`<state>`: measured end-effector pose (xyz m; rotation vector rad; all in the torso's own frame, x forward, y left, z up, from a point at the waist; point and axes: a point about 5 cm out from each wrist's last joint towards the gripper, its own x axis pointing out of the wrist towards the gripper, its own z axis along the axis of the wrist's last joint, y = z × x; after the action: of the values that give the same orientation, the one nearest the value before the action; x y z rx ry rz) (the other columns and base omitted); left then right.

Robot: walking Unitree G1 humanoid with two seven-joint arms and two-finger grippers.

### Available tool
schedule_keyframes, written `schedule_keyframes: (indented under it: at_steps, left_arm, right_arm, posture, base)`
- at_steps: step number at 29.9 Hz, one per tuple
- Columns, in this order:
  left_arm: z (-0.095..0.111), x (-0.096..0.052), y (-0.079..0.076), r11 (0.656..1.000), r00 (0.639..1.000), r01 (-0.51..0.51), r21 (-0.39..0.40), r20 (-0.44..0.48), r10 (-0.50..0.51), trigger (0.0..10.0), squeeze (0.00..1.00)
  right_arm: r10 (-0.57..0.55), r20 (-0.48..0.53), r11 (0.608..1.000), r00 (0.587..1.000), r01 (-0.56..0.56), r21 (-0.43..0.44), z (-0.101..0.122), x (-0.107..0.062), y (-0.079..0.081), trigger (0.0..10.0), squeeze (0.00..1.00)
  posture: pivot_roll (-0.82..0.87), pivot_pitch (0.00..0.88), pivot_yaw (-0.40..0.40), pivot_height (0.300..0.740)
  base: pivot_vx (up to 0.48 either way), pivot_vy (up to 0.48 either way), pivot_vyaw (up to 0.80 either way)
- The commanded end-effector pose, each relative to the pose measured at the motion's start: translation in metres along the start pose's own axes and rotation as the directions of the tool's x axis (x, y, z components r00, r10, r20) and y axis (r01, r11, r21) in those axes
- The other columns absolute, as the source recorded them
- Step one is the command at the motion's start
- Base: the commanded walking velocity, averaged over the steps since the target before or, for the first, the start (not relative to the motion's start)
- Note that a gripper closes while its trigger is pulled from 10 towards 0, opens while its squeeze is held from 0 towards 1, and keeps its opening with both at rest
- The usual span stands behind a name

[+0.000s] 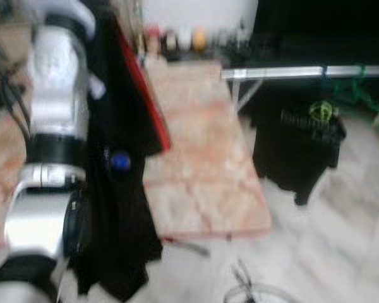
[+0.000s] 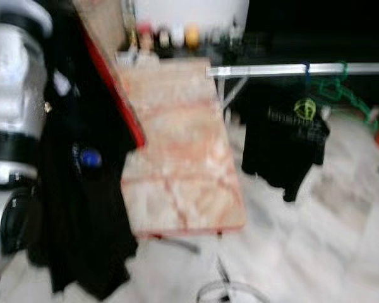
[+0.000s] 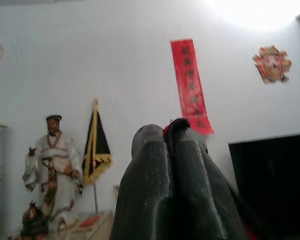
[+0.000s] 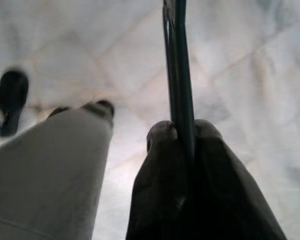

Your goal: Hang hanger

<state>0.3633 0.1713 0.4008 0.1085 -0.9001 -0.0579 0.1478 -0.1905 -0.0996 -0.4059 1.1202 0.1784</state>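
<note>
The rail [image 1: 303, 72] lies bare left of the hung black shirt [image 1: 297, 148]; a marbled tabletop [image 1: 202, 151] (edge beside it) crowds that stretch; pale floor [image 1: 341, 233] lies open below.

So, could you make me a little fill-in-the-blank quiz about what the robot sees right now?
1. The long garment hanging beside the left arm is ___ with a red edge.
2. A shorter dark garment hangs from the silver rail on a ___ hanger.
3. The thin dark rod is pinched in the jaws of the ___ gripper.
Missing words: black; blue; right.
</note>
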Motion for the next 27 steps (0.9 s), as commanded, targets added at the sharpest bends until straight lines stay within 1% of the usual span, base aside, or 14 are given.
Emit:
schedule_keyframes:
  at_steps: [1, 5, 7, 8, 9, 13, 16, 17, 18, 19, 21, 23, 25, 27]
  left_arm:
    - [0.005, 0.001, 0.012, 1.000, 1.000, -0.007, 0.007, 0.017, 0.007, 10.0, 0.00]
    - [-0.007, -0.009, 0.007, 0.998, 0.998, 0.050, -0.031, -0.042, -0.052, 10.0, 0.00]
    - [-0.022, -0.026, 0.003, 0.994, 0.990, 0.087, -0.064, -0.109, -0.093, 10.0, 0.00]
    - [-0.022, -0.026, 0.003, 0.994, 0.990, 0.087, -0.064, -0.109, -0.093, 10.0, 0.00]
    - [-0.037, -0.054, 0.001, 0.988, 0.971, 0.122, -0.095, -0.194, -0.139, 10.0, 0.00]
    - [-0.049, -0.089, -0.003, 0.963, 0.924, 0.192, -0.192, -0.296, -0.243, 10.0, 0.00]
    - [-0.059, -0.128, -0.007, 0.907, 0.812, 0.323, -0.270, -0.413, -0.413, 10.0, 0.00]
    - [-0.063, -0.145, -0.009, 0.878, 0.748, 0.376, -0.297, -0.461, -0.477, 10.0, 0.00]
    - [-0.064, -0.150, -0.010, 0.870, 0.730, 0.390, -0.302, -0.474, -0.492, 10.0, 0.00]
    - [-0.067, -0.161, -0.012, 0.849, 0.687, 0.423, -0.316, -0.499, -0.528, 10.0, 0.00]
    - [-0.073, -0.188, -0.017, 0.802, 0.578, 0.475, -0.363, -0.559, -0.595, 10.0, 0.00]
    - [-0.078, -0.208, -0.021, 0.783, 0.513, 0.479, -0.396, -0.598, -0.616, 10.0, 0.00]
    - [-0.081, -0.220, -0.024, 0.772, 0.477, 0.480, -0.416, -0.615, -0.628, 10.0, 0.00]
    - [-0.083, -0.237, -0.027, 0.743, 0.397, 0.492, -0.454, -0.643, -0.656, 10.0, 0.00]
  right_arm:
    - [0.030, 0.021, 1.000, 0.999, -0.030, 0.003, 0.008, 0.001, 0.010, 10.0, 0.00]
    - [0.030, 0.021, 1.000, 0.999, -0.030, 0.002, 0.007, 0.001, 0.011, 10.0, 0.00]
    - [0.032, 0.020, 0.999, 0.999, -0.032, -0.001, 0.007, 0.001, 0.011, 10.0, 0.00]
    - [0.032, 0.020, 0.999, 0.999, -0.032, -0.001, 0.007, 0.001, 0.011, 10.0, 0.00]
    - [0.035, 0.019, 0.999, 0.999, -0.035, -0.006, 0.007, 0.001, 0.011, 10.0, 0.00]
    - [0.038, 0.016, 0.999, 0.999, -0.038, -0.010, 0.006, 0.001, 0.011, 10.0, 0.00]
    - [0.041, 0.014, 0.999, 0.999, -0.041, -0.017, 0.005, 0.001, 0.011, 10.0, 0.00]
    - [0.043, 0.013, 0.999, 0.999, -0.043, -0.021, 0.005, 0.001, 0.011, 10.0, 0.00]
    - [0.044, 0.013, 0.999, 0.999, -0.044, -0.023, 0.005, 0.001, 0.011, 10.0, 0.00]
    - [0.044, 0.013, 0.999, 0.999, -0.044, -0.022, 0.005, 0.000, 0.011, 10.0, 0.00]
    - [0.046, 0.013, 0.999, 0.999, -0.046, -0.026, 0.005, 0.000, 0.011, 10.0, 0.00]
    - [0.047, 0.013, 0.999, 0.999, -0.047, -0.026, 0.005, 0.000, 0.011, 10.0, 0.00]
    - [0.047, 0.013, 0.999, 0.999, -0.047, -0.028, 0.005, 0.000, 0.011, 10.0, 0.00]
    - [0.044, 0.013, 0.999, 0.999, -0.044, -0.023, 0.004, 0.000, 0.011, 10.0, 0.00]
  posture:
    - [0.01, 0.000, 0.020, 0.740]
    - [0.01, 0.000, 0.020, 0.740]
    - [0.00, 0.000, 0.020, 0.740]
    - [0.00, 0.000, 0.020, 0.740]
    - [0.01, 0.000, 0.017, 0.740]
    - [0.01, 0.000, 0.013, 0.740]
    - [0.02, 0.000, 0.012, 0.740]
    - [0.02, 0.000, 0.013, 0.740]
    - [0.02, 0.000, 0.013, 0.740]
    - [0.02, 0.000, 0.013, 0.740]
    - [0.02, 0.000, 0.013, 0.740]
    - [0.02, 0.000, 0.013, 0.740]
    - [0.02, 0.000, 0.014, 0.740]
    - [0.01, 0.000, 0.016, 0.740]
  base:
    - [0.000, 0.000, 0.00]
    - [0.000, 0.000, 0.00]
    - [0.000, 0.000, 0.00]
    - [0.000, 0.000, 0.00]
    - [0.000, 0.000, 0.00]
    - [0.000, 0.000, 0.00]
    - [0.000, 0.000, 0.00]
    - [0.000, 0.000, 0.00]
    - [0.000, 0.000, 0.00]
    - [0.000, 0.000, 0.00]
    - [0.000, 0.000, 0.00]
    - [0.000, 0.000, 0.00]
    - [0.000, 0.000, 0.00]
    - [0.000, 0.000, 0.00]
